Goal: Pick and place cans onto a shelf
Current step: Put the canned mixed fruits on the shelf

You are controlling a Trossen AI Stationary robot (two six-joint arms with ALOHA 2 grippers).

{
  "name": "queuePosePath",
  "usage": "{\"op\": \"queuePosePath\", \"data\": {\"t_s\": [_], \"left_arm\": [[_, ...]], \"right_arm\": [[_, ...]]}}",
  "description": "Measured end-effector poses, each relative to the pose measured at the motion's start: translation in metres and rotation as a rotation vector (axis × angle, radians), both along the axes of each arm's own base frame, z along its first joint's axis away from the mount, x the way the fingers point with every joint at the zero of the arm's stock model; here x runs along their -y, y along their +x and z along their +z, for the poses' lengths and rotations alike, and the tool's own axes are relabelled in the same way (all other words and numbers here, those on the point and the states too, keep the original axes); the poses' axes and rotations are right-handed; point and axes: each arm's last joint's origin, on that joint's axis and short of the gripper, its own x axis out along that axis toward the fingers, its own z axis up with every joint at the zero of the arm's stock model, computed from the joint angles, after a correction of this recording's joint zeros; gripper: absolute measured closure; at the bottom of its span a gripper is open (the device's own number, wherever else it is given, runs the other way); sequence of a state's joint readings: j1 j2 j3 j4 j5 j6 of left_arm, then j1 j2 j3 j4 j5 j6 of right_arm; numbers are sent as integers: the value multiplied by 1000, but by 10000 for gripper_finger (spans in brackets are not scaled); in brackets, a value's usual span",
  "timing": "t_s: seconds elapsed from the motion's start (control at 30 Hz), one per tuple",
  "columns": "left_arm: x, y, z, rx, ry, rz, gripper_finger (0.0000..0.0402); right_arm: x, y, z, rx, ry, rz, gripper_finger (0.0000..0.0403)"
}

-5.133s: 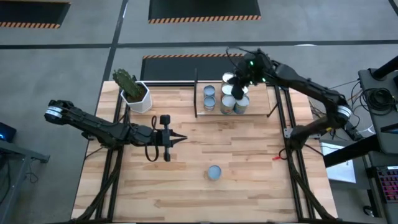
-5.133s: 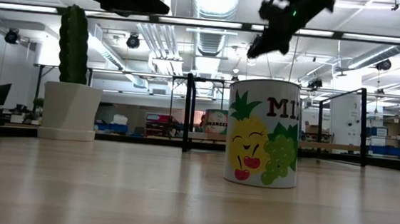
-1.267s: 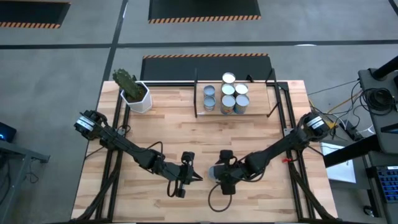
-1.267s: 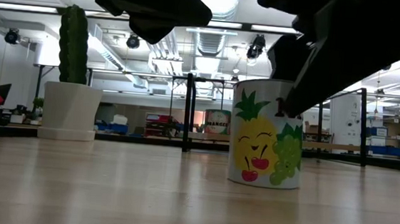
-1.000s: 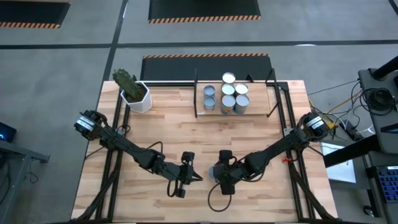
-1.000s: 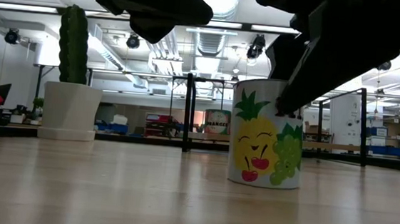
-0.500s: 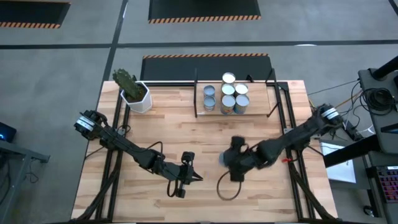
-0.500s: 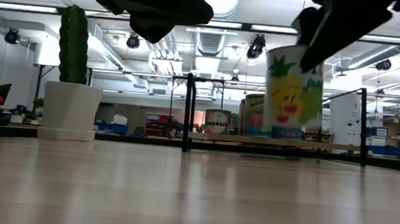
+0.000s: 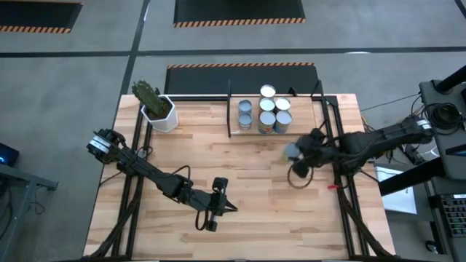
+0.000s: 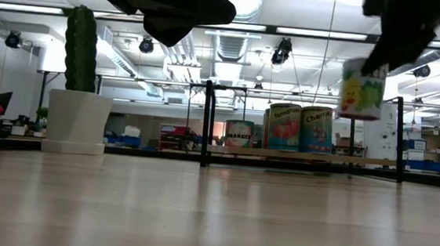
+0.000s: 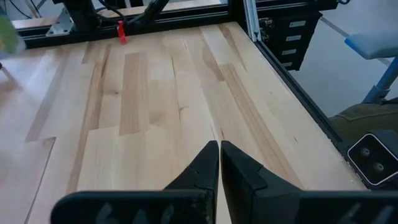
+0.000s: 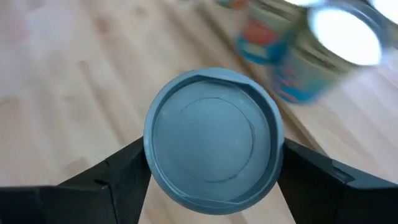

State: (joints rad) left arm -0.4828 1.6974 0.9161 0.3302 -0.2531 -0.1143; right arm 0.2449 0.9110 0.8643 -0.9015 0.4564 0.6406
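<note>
Overhead, the right claw (image 9: 293,151) grips 1 can (image 12: 213,142) at 4 o'clock off the shelf (image 9: 302,115), which carries 7 cans (image 9: 267,114); left claw (image 9: 231,209) clenched.

The right arm reaches in from the table's right edge, its right gripper (image 9: 295,151) raised above the table with both fingers (image 12: 118,174) clamped on the sides of a can (image 12: 213,151). The left arm stretches low toward the near middle, its left gripper (image 9: 231,209) pinched fully closed, empty.
</note>
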Motion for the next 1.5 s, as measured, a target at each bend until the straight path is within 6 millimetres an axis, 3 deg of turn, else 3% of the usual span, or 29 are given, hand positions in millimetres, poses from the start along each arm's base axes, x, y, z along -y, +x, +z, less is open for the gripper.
{"op": "queuePosePath", "data": {"t_s": [0.17,0.33,0.93,1.27,1.5], "left_arm": [[0,0,0,1,4,0,402],[0,1,2,29,14,-9,402],[0,2,3,40,18,-12,402],[-1,-1,12,66,23,-14,402],[-4,-4,24,112,51,13,402]], "right_arm": [[23,-31,-10,6,18,-166,118],[40,-42,-11,17,9,-265,116],[92,-34,-24,-142,-53,-496,118],[99,-28,-21,-78,-72,-497,116],[101,-26,-30,-55,-71,-512,119]]}}
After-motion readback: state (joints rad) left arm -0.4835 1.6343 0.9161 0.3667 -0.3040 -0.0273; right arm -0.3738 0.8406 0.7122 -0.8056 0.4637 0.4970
